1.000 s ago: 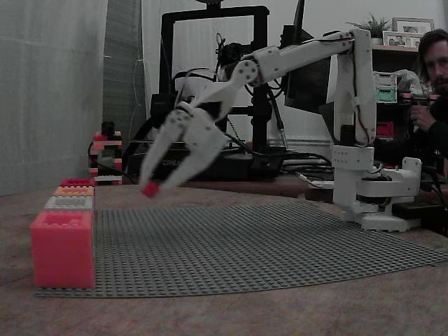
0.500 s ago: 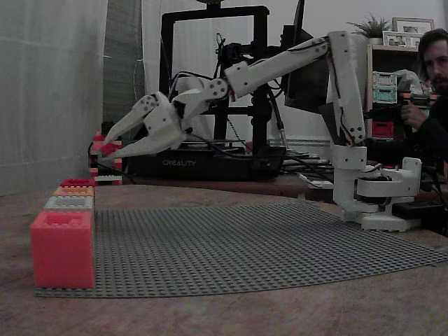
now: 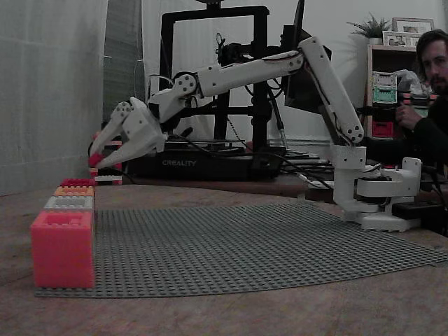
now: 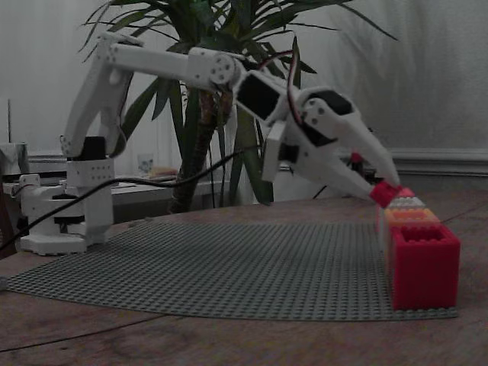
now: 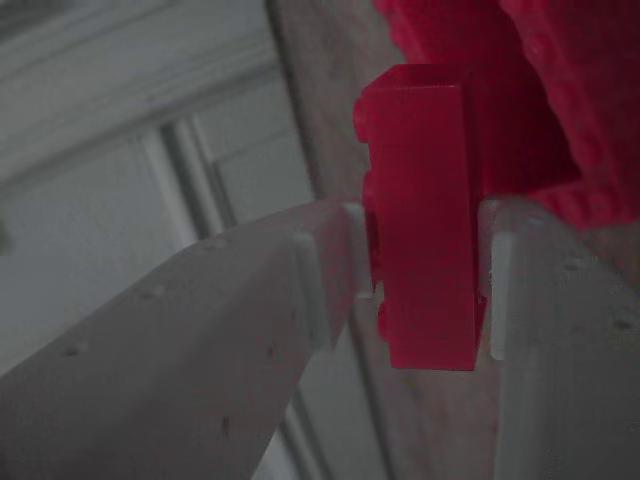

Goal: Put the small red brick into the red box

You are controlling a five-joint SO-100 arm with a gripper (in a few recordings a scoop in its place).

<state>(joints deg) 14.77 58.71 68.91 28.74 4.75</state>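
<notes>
Holding: small red brick (image 5: 420, 215), pinched between both fingertips of my gripper (image 3: 94, 160), long axis running along the fingers. Position: in the air over the row's far end. Containers, near to far: red box (image 3: 62, 248) (open top; contents hidden), then three more.

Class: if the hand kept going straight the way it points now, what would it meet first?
Probably the far end of the box row. The hand, clamping the brick, points down toward it in both fixed views, though depth is unclear.
</notes>
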